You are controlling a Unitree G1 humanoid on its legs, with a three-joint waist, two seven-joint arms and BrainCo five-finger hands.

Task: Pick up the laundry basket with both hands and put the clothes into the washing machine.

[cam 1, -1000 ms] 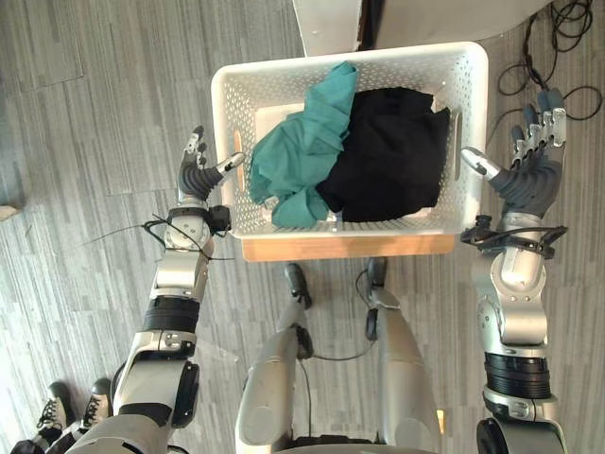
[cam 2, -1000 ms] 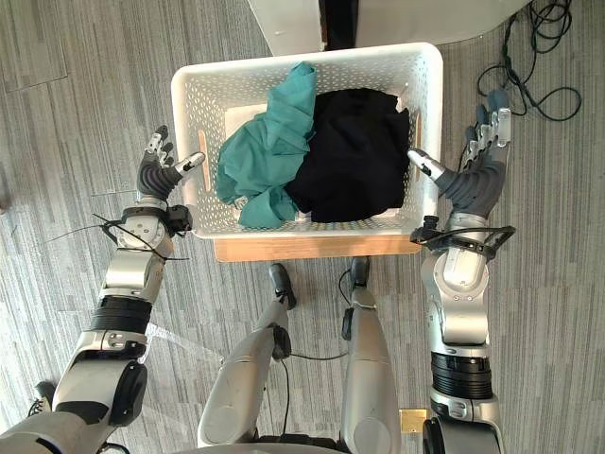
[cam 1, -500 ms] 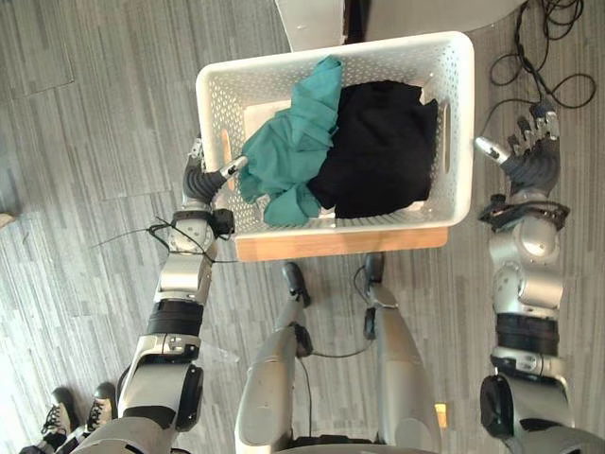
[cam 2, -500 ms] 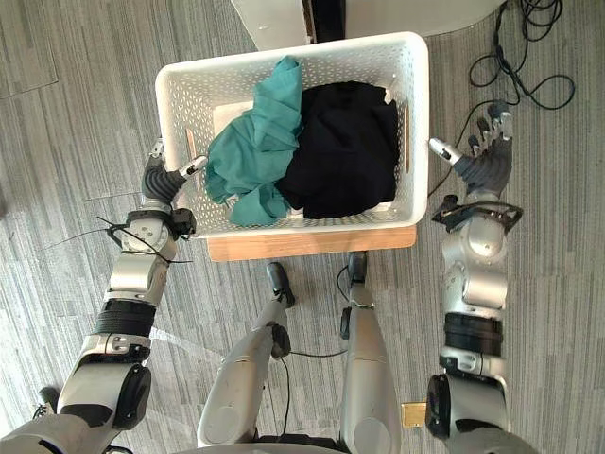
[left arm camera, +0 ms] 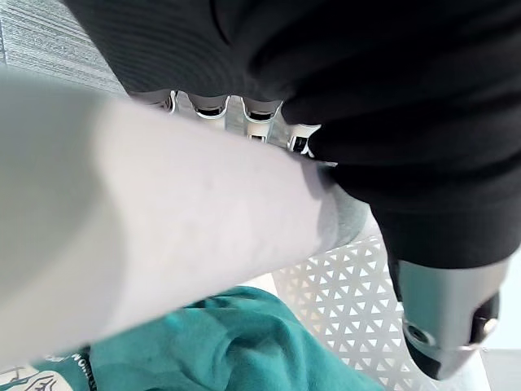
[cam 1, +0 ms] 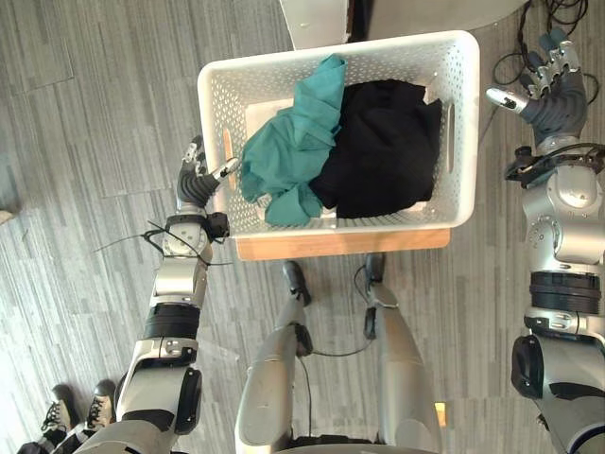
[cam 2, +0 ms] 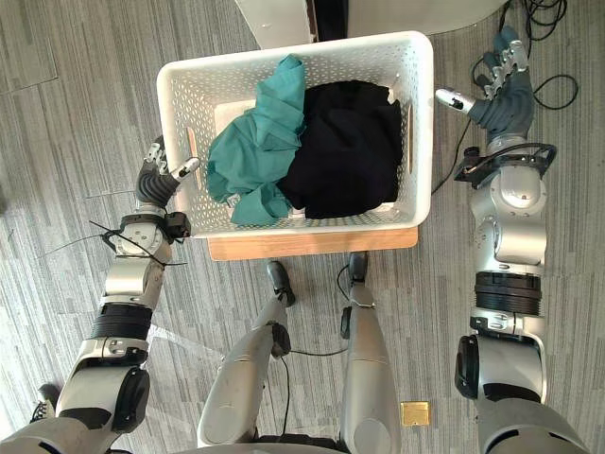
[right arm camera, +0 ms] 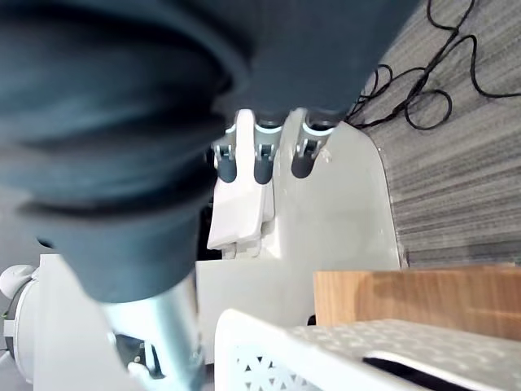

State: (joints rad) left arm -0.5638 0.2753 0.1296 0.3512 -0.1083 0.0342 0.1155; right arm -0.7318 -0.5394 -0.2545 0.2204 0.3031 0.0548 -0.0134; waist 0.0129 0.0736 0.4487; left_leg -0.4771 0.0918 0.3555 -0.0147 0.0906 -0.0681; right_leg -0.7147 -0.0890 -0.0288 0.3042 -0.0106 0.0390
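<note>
Looking down from the robot's head, a grey wood-grain floor (cam 1: 95, 95) lay bare and open across the left half of the frame. A white perforated laundry basket (cam 1: 463, 142) sat upper centre on a wooden board (cam 1: 340, 245), with its far rim close to a white appliance (cam 1: 317, 19) at the top edge. Inside, a black garment (cam 1: 383, 147) filled the right half and a crumpled teal garment (cam 1: 293, 151) the left, overlapping it.

The right hand (cam 1: 551, 95) hung in the upper right, clear of the basket's right wall, fingers straight and spread. The left hand (cam 1: 196, 180) stood against the left wall, with its fingers straight outside and its thumb reaching over the rim. A person's shoes (cam 1: 71, 407) showed in the lower left corner. White print on the teal cloth, seen in the left wrist view, was too cut off to read.
</note>
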